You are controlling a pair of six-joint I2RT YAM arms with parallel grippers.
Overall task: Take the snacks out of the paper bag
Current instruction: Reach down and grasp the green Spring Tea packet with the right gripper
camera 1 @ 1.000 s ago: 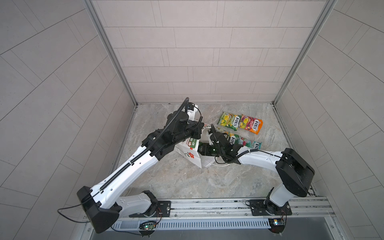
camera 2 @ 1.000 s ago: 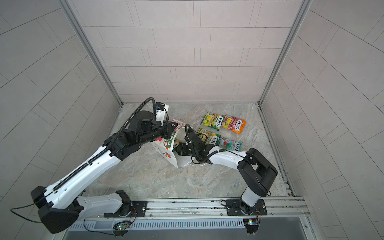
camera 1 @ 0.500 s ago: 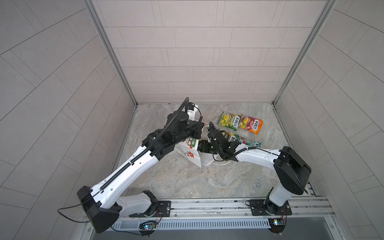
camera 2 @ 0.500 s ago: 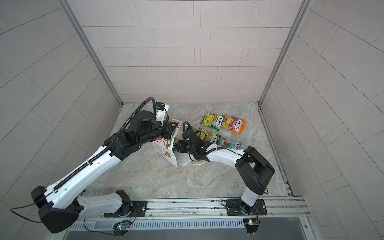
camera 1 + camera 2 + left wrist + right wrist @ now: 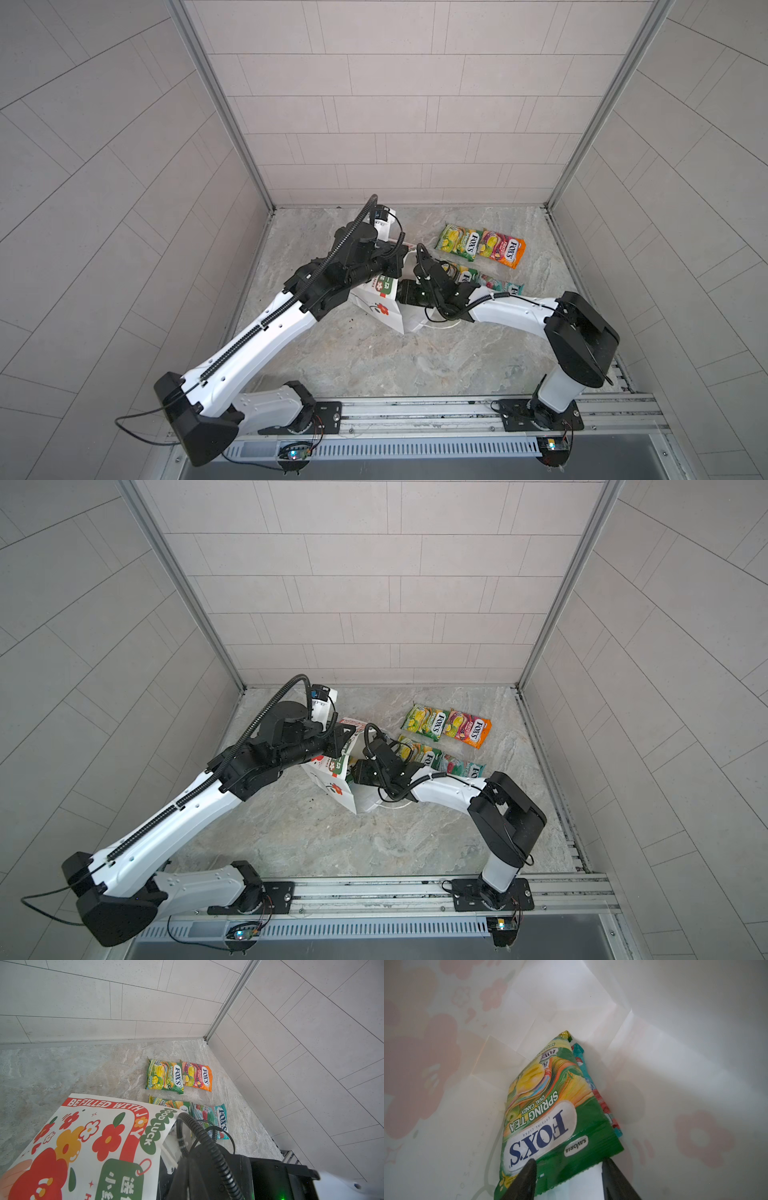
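Note:
The white paper bag (image 5: pixel 384 309) with red flowers lies tilted on the floor, its mouth facing right. My left gripper (image 5: pixel 394 266) is shut on the bag's upper rim. In both top views my right gripper's fingers are hidden inside the bag's mouth. The right wrist view looks into the bag (image 5: pixel 446 1064): a green-yellow snack packet (image 5: pixel 548 1105) leans on a teal-red one (image 5: pixel 600 1101). My right gripper (image 5: pixel 569 1162) is open, its jaws standing either side of the green packet's near edge. Several packets lie on the floor: green-yellow (image 5: pixel 459 243), orange-pink (image 5: pixel 503 249), green-yellow (image 5: pixel 463 274), teal-red (image 5: pixel 500 286).
Tiled walls close the floor at the back and both sides. A metal rail (image 5: pixel 415 409) carrying the arm bases runs along the front. A white cord handle (image 5: pixel 440 326) trails from the bag under my right arm. That arm's black wrist (image 5: pixel 207 1167) fills the left wrist view's bottom.
My right gripper has slid a little further left into the bag's mouth. The left arm and the bag have stayed where they were.

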